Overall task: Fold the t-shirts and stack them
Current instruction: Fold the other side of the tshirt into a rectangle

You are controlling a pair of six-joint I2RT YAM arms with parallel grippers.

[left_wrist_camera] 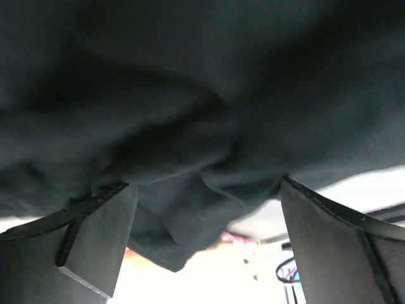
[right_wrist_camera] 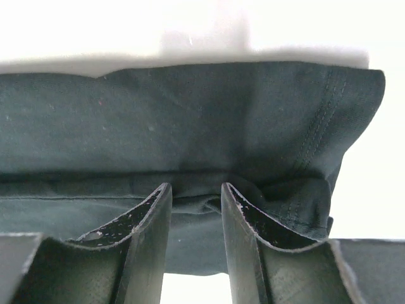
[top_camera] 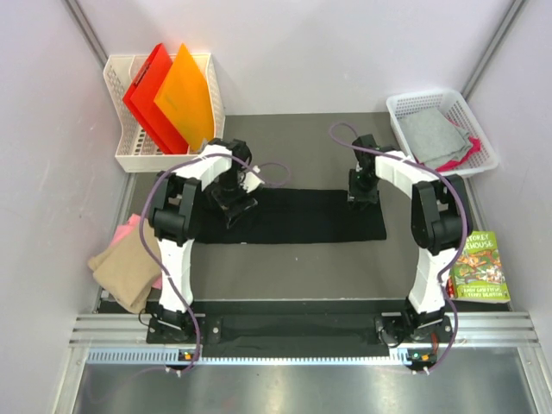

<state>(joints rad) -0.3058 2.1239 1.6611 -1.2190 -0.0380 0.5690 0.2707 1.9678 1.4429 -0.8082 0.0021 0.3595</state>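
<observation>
Black shirt [top_camera: 293, 216] strip runs left-right | left gripper [left_wrist_camera: 205, 183] over left end, apart | right gripper [right_wrist_camera: 195, 187] clamps right end

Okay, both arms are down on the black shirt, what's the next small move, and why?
Probably close the left end effector: it stands wide open with the black t-shirt bunched inside it, while the right end effector seems to pinch a fold.

2 white arms [top_camera: 175, 259] with black joints, each trailing a purple cable [top_camera: 148, 216], carry matte black claw fingers [right_wrist_camera: 147, 247].
</observation>
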